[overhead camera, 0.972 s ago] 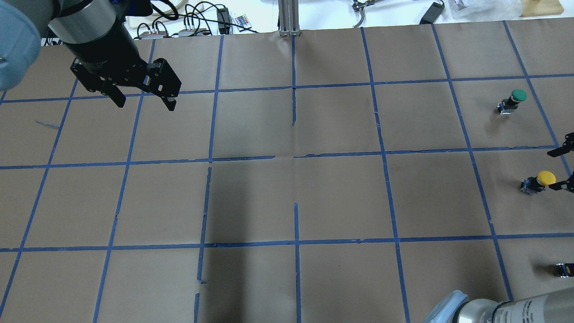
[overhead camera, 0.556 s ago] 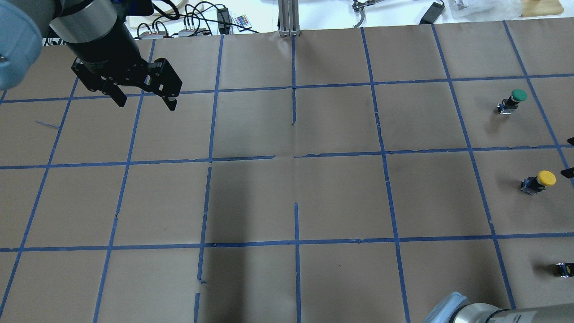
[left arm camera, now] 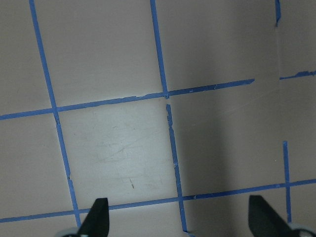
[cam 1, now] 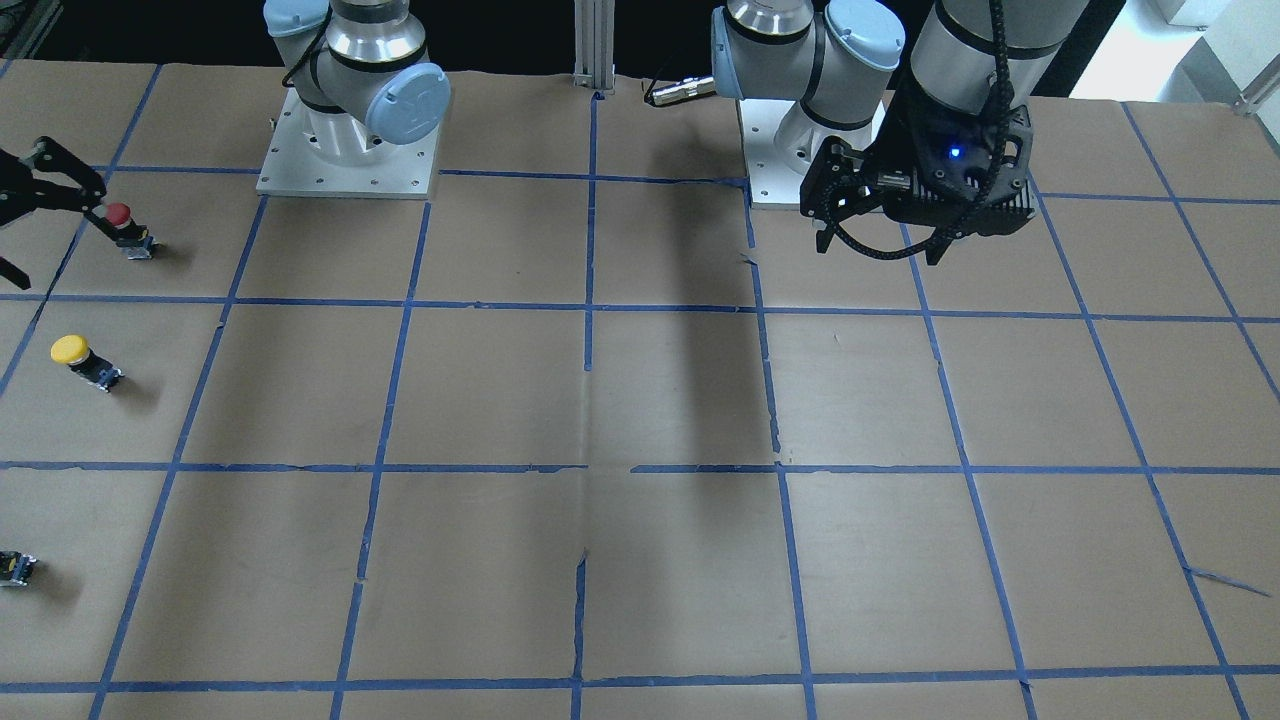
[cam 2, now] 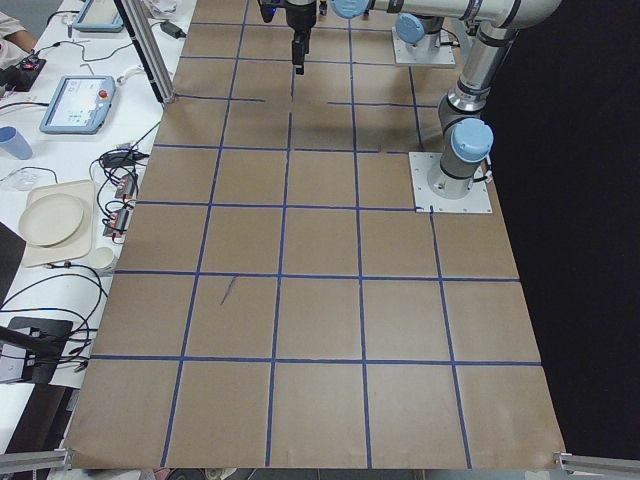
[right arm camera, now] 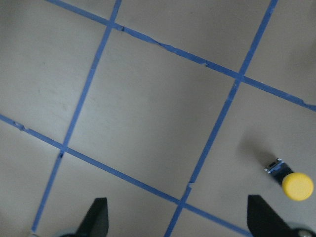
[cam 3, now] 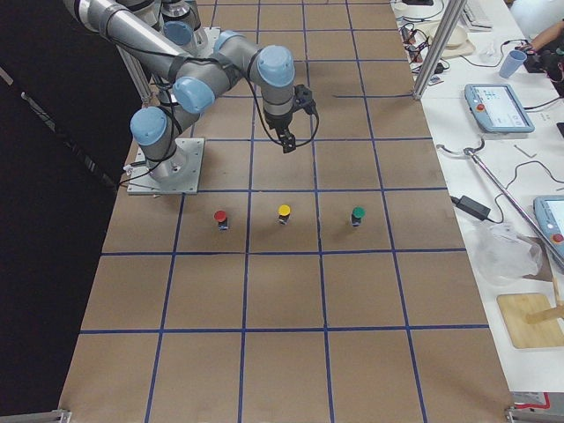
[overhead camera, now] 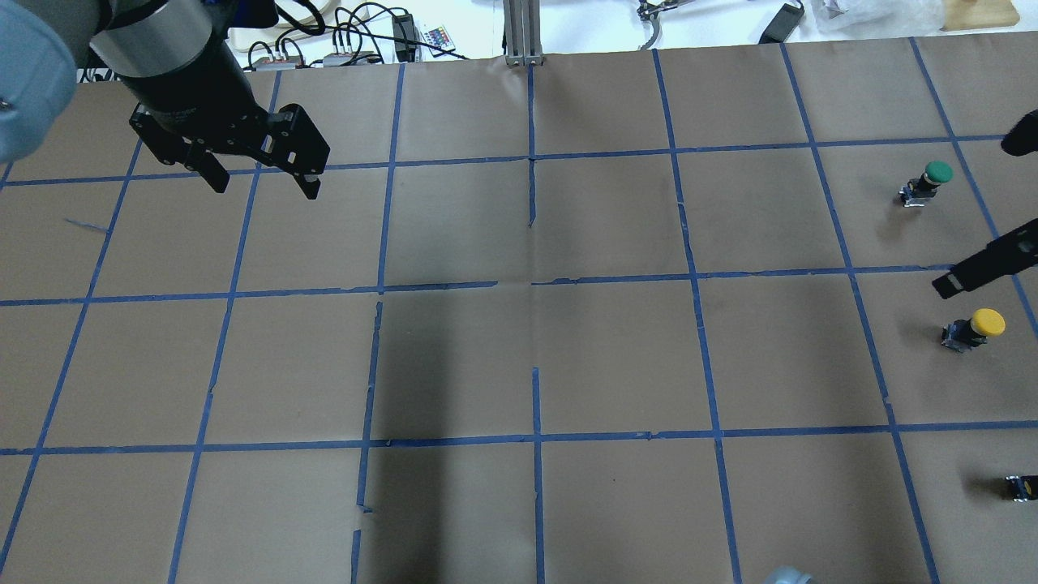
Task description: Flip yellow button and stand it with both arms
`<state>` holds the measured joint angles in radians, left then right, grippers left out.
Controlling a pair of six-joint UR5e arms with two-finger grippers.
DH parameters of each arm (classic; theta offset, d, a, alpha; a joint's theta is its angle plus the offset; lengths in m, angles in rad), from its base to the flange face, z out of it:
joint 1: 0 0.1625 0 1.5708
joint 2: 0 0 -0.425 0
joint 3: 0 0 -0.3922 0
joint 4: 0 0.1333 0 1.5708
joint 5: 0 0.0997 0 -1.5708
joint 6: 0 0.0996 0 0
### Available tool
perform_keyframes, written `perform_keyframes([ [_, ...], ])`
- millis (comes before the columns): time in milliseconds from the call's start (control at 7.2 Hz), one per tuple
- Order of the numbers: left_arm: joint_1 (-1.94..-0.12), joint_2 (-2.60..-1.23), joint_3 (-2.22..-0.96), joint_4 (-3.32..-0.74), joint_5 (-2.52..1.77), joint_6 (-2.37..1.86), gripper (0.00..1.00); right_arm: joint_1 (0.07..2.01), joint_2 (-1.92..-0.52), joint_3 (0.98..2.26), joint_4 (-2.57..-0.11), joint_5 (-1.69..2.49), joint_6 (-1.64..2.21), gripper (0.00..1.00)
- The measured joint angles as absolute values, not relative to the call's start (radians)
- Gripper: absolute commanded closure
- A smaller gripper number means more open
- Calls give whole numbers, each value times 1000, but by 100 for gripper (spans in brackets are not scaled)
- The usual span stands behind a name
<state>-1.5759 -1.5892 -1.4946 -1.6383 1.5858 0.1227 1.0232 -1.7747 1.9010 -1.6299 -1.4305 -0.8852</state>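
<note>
The yellow button [overhead camera: 977, 327] stands on the brown paper near the table's right edge, yellow cap up on its black body. It also shows in the front view [cam 1: 80, 358], the right side view [cam 3: 284, 214] and the right wrist view [right arm camera: 294, 182]. My right gripper [overhead camera: 973, 215] is open and empty. It hovers above the paper just beyond the button and apart from it, and shows in the front view [cam 1: 60, 248] and its wrist view [right arm camera: 180, 217]. My left gripper [overhead camera: 263, 188] is open and empty, high over the far left squares [cam 1: 878, 252].
A green-capped button [overhead camera: 928, 182] stands beyond the yellow one. A red-capped button [cam 1: 125, 225] stands nearer the robot, close to my right gripper's finger in the front view. A small dark base [overhead camera: 1020, 487] shows at the overhead view's right edge. Blue tape lines grid the paper.
My right gripper has lifted away from the yellow button and moved toward the far side. The button stays in place. The left arm has not moved.
</note>
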Motion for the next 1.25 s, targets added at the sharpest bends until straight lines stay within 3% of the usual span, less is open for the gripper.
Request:
perform_keyframes([
  [556,-1577,-1588,-1494,-1638,1585,123,1,1364,-1825,1831,-1550,-1454,-188,0],
  [1250,-1577,-1587,-1494,-1638,1585,123,1,1587,-1702,1660,-1519,-1535,89,0],
])
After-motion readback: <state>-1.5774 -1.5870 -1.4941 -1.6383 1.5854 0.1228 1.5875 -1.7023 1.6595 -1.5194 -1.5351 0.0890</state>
